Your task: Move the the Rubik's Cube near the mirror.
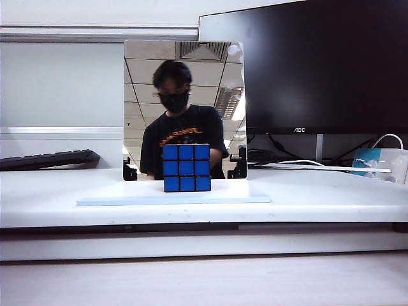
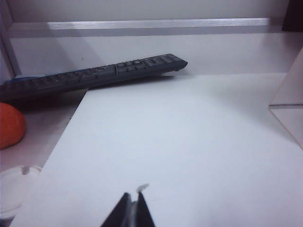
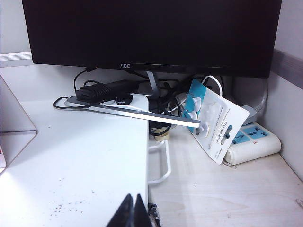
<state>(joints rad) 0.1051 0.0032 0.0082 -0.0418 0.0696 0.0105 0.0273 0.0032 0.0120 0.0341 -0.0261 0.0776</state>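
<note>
Rubik's Cube (image 1: 186,167) sits blue face forward on the white surface (image 1: 51,197), a little in front of the upright mirror (image 1: 185,95), which reflects a masked person. Black monitor (image 1: 319,64) behind right, keyboard (image 1: 48,159) far left.

An office desk: monitor (image 1: 319,64), keyboard (image 1: 48,159), power strip (image 3: 251,142).

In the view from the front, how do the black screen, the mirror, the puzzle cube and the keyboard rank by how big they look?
Largest to smallest, as they appear:
1. Black screen, though cut off at the picture's edge.
2. Mirror.
3. Keyboard and puzzle cube: unsure, since the keyboard sits farther back and shows only a thin sliver.
</note>
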